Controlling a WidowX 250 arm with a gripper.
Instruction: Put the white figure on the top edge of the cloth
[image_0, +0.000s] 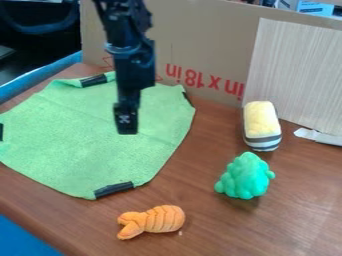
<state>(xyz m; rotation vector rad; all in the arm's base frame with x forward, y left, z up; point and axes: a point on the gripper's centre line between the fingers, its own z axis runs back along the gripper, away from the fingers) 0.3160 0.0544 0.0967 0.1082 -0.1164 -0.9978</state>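
At left, the green cloth (63, 132) lies on the brown table (204, 225), dark tape at its edges, and the gripper (126, 125) hangs over its right part, though I cannot tell whether it is spread or closed. An orange toy (152, 220) lies near, just beyond the cloth's near edge. Farther right sits a bumpy green toy (246, 176), with the pale yellow-and-white striped figure (261, 122) behind it, off the cloth.

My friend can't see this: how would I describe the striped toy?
Find the green cloth on the brown table. Right of it in the picture, near the cardboard, is a yellow block. Its striped end sets it apart from the bumpy green toy nearby.
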